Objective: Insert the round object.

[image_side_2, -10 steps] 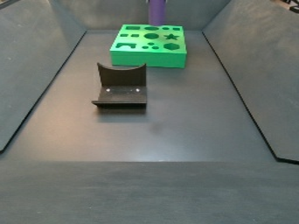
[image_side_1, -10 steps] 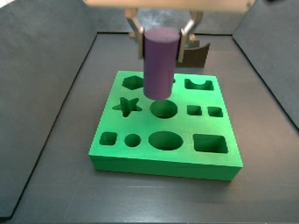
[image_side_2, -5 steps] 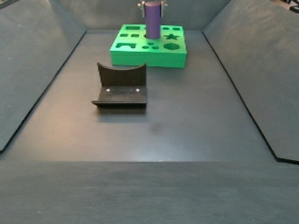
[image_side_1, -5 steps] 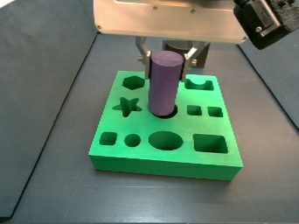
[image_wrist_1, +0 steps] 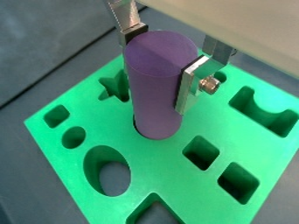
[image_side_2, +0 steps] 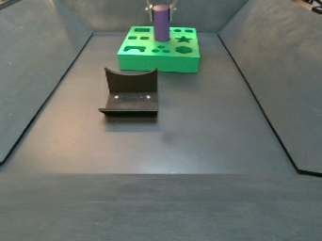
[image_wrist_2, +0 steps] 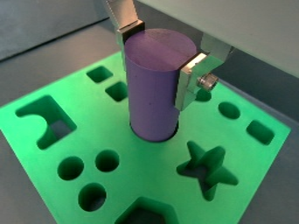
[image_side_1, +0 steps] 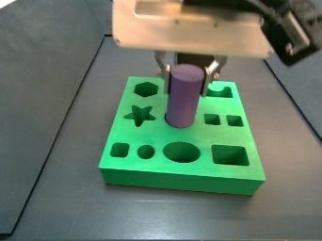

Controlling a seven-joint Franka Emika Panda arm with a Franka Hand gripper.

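Observation:
The round object (image_side_1: 185, 95) is a dull purple cylinder standing upright with its lower end inside the round hole in the middle of the green block (image_side_1: 126, 160). My gripper (image_side_1: 186, 66) is shut on its upper part, one silver finger (image_wrist_1: 193, 83) on each side. Both wrist views show the cylinder (image_wrist_2: 155, 83) going down into the hole of the block (image_wrist_2: 251, 188). In a side view it stands small at the far end (image_side_2: 163, 24) on the block (image_side_2: 149, 58).
The block has several other shaped holes: a star (image_side_1: 138, 115), a hexagon (image_side_1: 147, 89), an oval (image_side_1: 182, 151), squares (image_side_1: 225, 153). The dark fixture (image_side_2: 130, 92) stands on the floor in front of the block. Dark walls enclose the floor.
The gripper has come down with the cylinder. Its lower end has gone from just above the block into the round hole, and less of it now shows above the block.

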